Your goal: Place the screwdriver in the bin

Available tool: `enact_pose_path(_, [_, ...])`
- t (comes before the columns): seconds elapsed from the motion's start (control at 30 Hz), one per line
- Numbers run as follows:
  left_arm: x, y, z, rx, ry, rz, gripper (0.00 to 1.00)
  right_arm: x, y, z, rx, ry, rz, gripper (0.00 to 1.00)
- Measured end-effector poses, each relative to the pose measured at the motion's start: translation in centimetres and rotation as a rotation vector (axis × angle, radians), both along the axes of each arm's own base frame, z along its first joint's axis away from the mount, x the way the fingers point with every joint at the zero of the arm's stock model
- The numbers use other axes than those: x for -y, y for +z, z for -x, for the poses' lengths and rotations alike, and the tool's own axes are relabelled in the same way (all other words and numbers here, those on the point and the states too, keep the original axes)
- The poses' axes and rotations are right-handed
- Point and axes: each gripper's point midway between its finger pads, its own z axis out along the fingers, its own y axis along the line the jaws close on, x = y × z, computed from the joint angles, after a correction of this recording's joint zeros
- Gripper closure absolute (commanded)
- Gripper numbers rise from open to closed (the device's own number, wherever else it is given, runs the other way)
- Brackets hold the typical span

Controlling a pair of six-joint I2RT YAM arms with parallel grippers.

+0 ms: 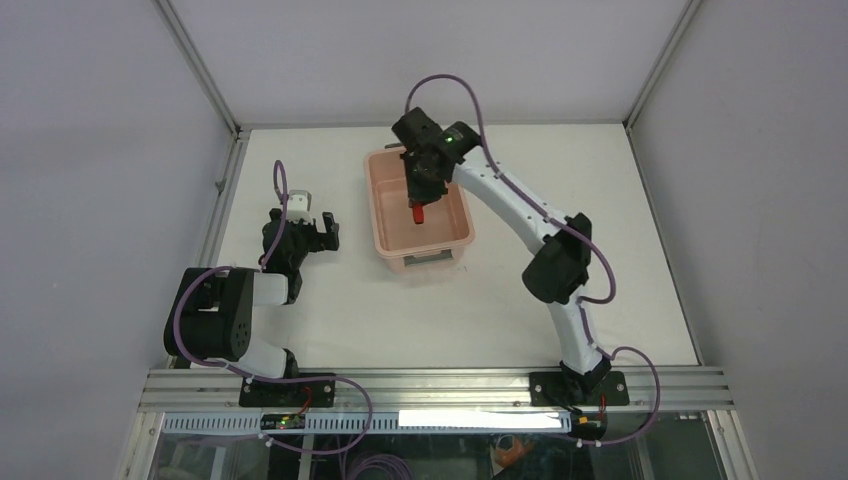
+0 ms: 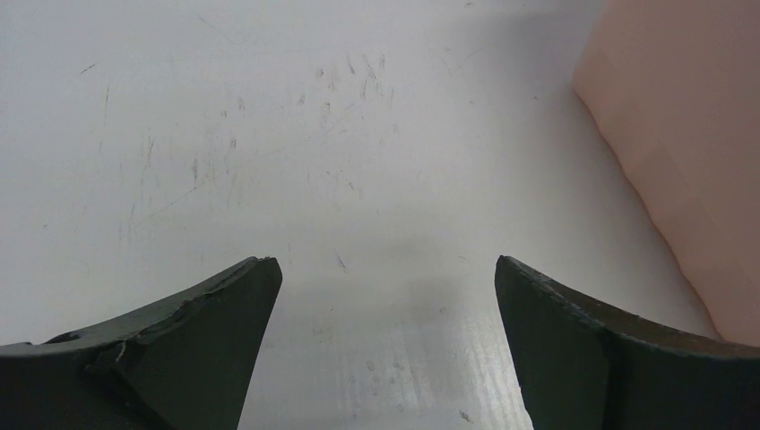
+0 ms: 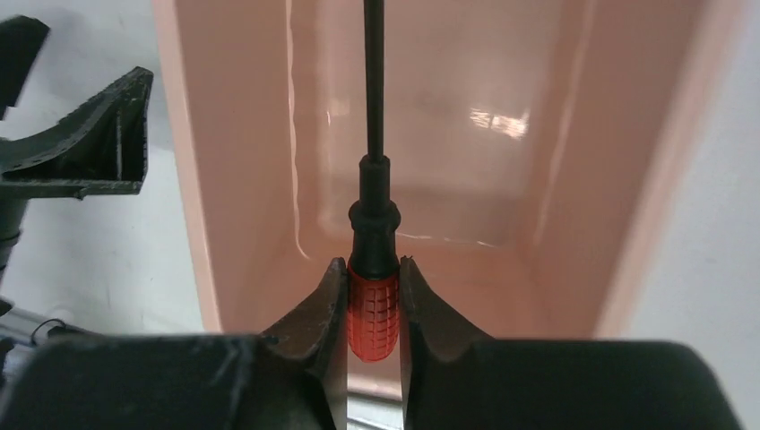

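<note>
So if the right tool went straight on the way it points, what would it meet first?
Probably the inside of the bin, the tip of its held screwdriver touching first; depth is unclear.

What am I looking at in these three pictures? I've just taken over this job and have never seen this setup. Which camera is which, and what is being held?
Two robot arms are bolted at the near edge of a white table. The wide picture comes from a fixed camera above and behind them. The other two come from a camera on each wrist, looking out past that arm's own fingers. The right gripper is shut on the red handle of the screwdriver and hangs over the inside of the pink bin. Whether the tip touches the bin cannot be told. The left gripper is open and holds nothing. It sits over the table, with the bin's outer wall at its right.
</note>
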Motion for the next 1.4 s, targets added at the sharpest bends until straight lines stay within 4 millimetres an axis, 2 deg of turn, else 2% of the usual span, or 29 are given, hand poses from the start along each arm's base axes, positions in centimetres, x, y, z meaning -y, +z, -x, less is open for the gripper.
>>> enact_pose_path(0.07, [0.0,0.0,0.0,0.000,0.000,0.000,0.01,-1.7,-2.4,0.2,-0.026,0.023,0.020,1.00])
enact_pose_path(0.17, [0.0,0.0,0.0,0.000,0.000,0.000,0.01,-3.0,-7.9,-0.1,-0.092,0.032,0.088,1.00])
enact_pose_path(0.33, [0.0,0.0,0.0,0.000,0.000,0.000,0.01,-1.7,-15.3,0.4,-0.191,0.019,0.201,1.00])
enact_pose_path(0.4, [0.0,0.0,0.0,0.000,0.000,0.000,0.01,-0.8,-17.2,1.0,-0.225,0.015,0.238,0.93])
enact_pose_path(0.47, [0.0,0.0,0.0,0.000,0.000,0.000,0.01,-0.4,-18.1,1.3,-0.235,0.012,0.252,0.87])
enact_pose_path(0.6, [0.0,0.0,0.0,0.000,0.000,0.000,0.01,-0.3,-18.4,1.1,-0.230,0.008,0.252,0.55])
enact_pose_path(0.7, [0.0,0.0,0.0,0.000,0.000,0.000,0.01,-0.4,-18.5,0.9,-0.216,-0.001,0.251,0.46])
enact_pose_path(0.77, [0.0,0.0,0.0,0.000,0.000,0.000,0.01,-0.3,-18.3,0.6,-0.197,-0.007,0.252,0.45])
enact_pose_path(0.87, [0.0,0.0,0.0,0.000,0.000,0.000,0.01,0.1,-17.6,0.3,-0.173,-0.014,0.260,0.44])
enact_pose_path(0.93, [0.0,0.0,0.0,0.000,0.000,0.000,0.01,0.1,-16.5,0.1,-0.148,-0.013,0.252,0.43])
enact_pose_path(1.0, [0.0,0.0,0.0,0.000,0.000,0.000,0.01,0.1,-14.7,-0.1,-0.117,-0.002,0.234,0.35])
enact_pose_path(1.03, [0.0,0.0,0.0,0.000,0.000,0.000,0.01,0.0,-13.5,-0.2,-0.096,0.010,0.219,0.25])
enact_pose_path(1.07, [0.0,0.0,0.0,0.000,0.000,0.000,0.01,-0.1,-12.1,-0.3,-0.073,0.024,0.202,0.09])
enact_pose_path(1.1, [0.0,0.0,0.0,0.000,0.000,0.000,0.01,-0.2,-10.8,-0.4,-0.052,0.031,0.184,0.02])
enact_pose_path(1.2, [0.0,0.0,0.0,0.000,0.000,0.000,0.01,-0.3,-5.3,-0.9,0.053,0.074,0.117,0.01])
enact_pose_path(1.3, [0.0,0.0,0.0,0.000,0.000,0.000,0.01,0.5,0.5,-0.6,0.156,0.116,0.038,0.01])
enact_pose_path(1.4, [0.0,0.0,0.0,0.000,0.000,0.000,0.01,3.1,5.4,-0.1,0.270,0.132,-0.045,0.01])
